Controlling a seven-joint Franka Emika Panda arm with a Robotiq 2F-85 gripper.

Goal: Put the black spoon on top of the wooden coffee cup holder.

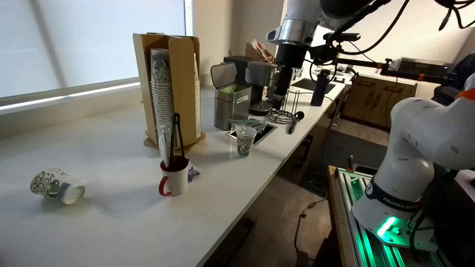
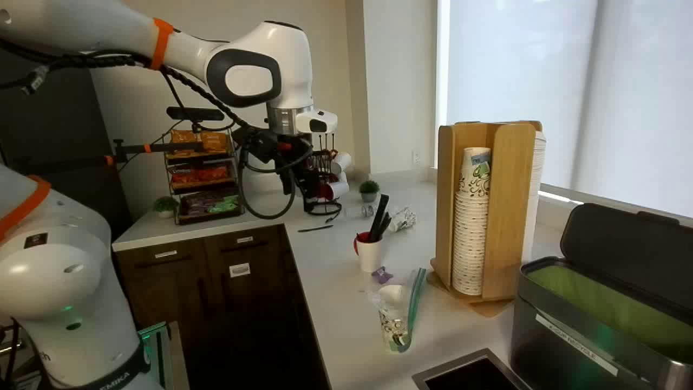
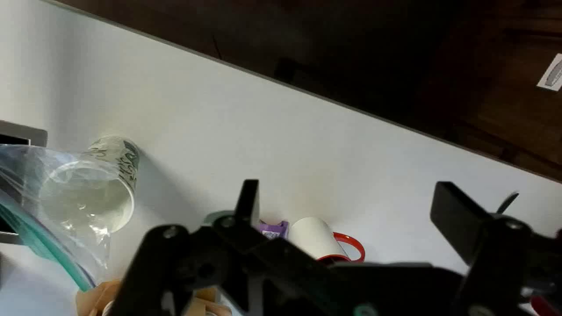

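Closest, the gripper (image 3: 351, 208) has its jaws wide apart and nothing visible between them, so the step in hand looks to be the pick-up; mind the red-handled mug (image 3: 312, 237) when coming down. Past the mug, in an exterior view, a slim dark utensil (image 2: 315, 228) lies flat on the counter (image 2: 346, 325), perhaps the black spoon; straddle its handle, descend straight, and close gently just above the surface. Then lift high before crossing over, since the wooden coffee cup holder (image 1: 182, 89) stands tall, and lay the spoon flat, well in from the roof's edges. Farther off, by the wire rack (image 1: 280, 116), lies a spoon-shaped black tool (image 1: 293, 125); I cannot tell for certain which is meant
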